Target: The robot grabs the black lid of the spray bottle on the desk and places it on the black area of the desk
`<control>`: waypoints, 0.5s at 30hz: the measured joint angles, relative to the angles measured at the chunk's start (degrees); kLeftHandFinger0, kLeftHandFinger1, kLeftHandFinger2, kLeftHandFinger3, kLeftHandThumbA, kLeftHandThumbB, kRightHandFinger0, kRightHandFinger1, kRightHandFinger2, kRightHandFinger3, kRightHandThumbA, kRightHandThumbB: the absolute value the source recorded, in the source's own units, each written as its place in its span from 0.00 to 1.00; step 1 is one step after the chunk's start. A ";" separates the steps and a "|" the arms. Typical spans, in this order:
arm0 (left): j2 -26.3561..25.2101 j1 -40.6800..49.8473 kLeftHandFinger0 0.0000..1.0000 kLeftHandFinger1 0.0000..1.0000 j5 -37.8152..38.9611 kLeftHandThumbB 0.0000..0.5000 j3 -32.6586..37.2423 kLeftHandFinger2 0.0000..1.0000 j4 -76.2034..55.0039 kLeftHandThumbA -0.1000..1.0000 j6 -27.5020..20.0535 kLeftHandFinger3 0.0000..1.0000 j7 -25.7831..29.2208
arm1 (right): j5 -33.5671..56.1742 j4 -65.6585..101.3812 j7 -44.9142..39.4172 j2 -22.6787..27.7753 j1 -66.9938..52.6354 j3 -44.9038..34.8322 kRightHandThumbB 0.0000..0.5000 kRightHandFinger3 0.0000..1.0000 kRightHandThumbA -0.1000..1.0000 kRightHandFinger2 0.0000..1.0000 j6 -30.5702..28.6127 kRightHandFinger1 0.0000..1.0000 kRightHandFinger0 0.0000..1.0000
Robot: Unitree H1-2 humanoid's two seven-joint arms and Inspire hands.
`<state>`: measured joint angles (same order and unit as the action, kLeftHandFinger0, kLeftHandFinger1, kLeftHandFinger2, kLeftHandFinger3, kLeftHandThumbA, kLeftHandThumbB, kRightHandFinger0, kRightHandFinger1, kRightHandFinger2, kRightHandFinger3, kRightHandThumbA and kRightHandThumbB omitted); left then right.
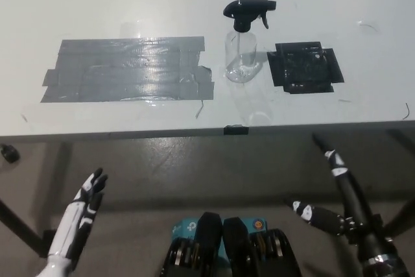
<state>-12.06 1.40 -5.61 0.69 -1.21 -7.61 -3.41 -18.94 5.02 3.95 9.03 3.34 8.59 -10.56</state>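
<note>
The spray bottle [242, 43] stands upright on the white desk [130, 4], with its black lid [248, 12] still on top. The black area [305, 67] is just right of the bottle, and a big gray tape patch [130, 69] is left of it. My black right hand [334, 186] hangs below the desk edge, fingers spread wide, holding nothing. My white left hand [81, 222] rests low, fingers straight and together, empty.
</note>
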 measured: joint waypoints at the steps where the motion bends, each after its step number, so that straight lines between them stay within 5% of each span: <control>1: 0.40 -0.30 1.00 1.00 0.36 0.52 0.51 1.00 -0.96 1.00 0.02 1.00 -0.33 | -0.91 3.25 0.22 -0.28 -0.30 -0.49 0.72 1.00 0.92 1.00 0.00 1.00 1.00; 9: 2.34 -1.90 1.00 1.00 0.66 0.55 2.93 1.00 -3.88 1.00 0.13 1.00 -1.22 | -8.27 17.29 -0.26 -0.20 4.41 -3.20 0.73 1.00 1.00 1.00 2.34 1.00 1.00; 11: 2.43 -2.22 1.00 1.00 0.55 0.64 3.31 1.00 -3.87 1.00 0.17 1.00 -1.23 | -10.61 18.11 -1.05 0.04 7.67 -3.49 0.70 1.00 0.95 1.00 4.00 1.00 1.00; 15: 2.43 -2.67 1.00 1.00 0.07 0.64 3.93 1.00 -3.86 1.00 0.40 1.00 -1.26 | -15.32 17.60 -3.38 1.38 16.07 -3.53 0.75 1.00 0.89 1.00 7.78 1.00 1.00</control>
<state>-9.63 -1.28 -5.54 4.62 -5.07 -7.21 -4.67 -34.26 22.63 0.57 10.41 19.40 5.06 -2.78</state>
